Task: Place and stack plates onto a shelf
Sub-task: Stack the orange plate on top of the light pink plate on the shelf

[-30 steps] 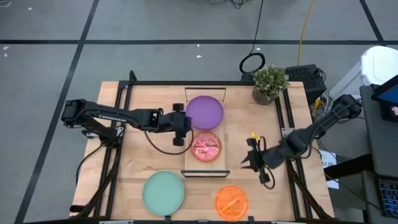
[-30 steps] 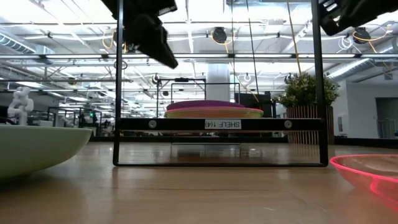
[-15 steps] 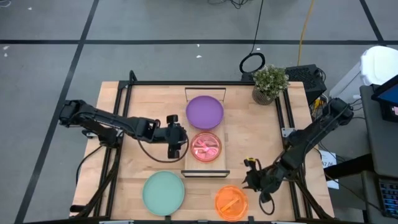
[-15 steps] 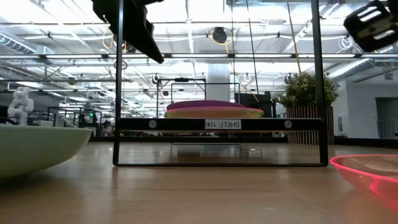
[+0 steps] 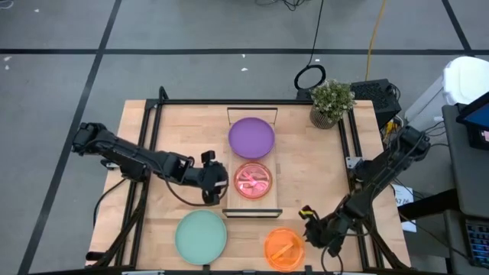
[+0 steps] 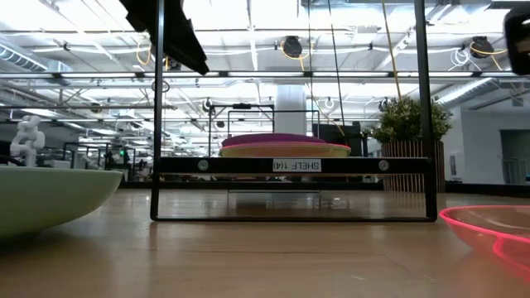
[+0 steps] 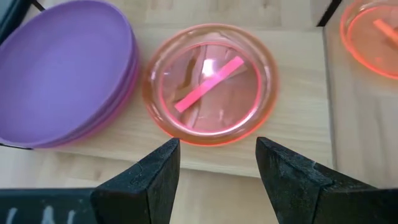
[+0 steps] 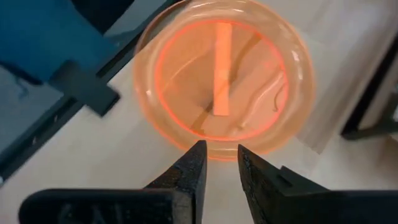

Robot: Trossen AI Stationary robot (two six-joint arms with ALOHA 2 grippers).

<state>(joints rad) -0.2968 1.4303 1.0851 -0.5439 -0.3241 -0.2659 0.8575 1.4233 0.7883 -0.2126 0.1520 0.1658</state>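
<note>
The shelf (image 5: 232, 163) runs from far to near at the table's middle. On it lie a purple plate (image 5: 251, 137), with a second rim showing under it (image 7: 118, 106), and a translucent red-pink plate (image 5: 253, 180). A mint-green plate (image 5: 201, 237) and an orange plate (image 5: 284, 248) rest on the table near its front edge. My left gripper (image 5: 220, 186) hovers open just left of the shelf, facing the red-pink plate (image 7: 210, 84). My right gripper (image 5: 307, 227) hangs by the orange plate's (image 8: 224, 87) right rim, its fingers a narrow gap apart with nothing between them.
A potted plant (image 5: 332, 99) stands at the table's far right corner. Black frame posts (image 6: 157, 108) rise at the shelf's ends. Bare tabletop (image 5: 313, 168) lies right of the shelf and also left of it (image 5: 172, 134).
My left gripper has gone toward the near edge, from beside the purple plate to beside the red-pink one, rolling as it went. My right gripper has swung toward the near edge and sunk, down toward the orange plate. No plate has moved.
</note>
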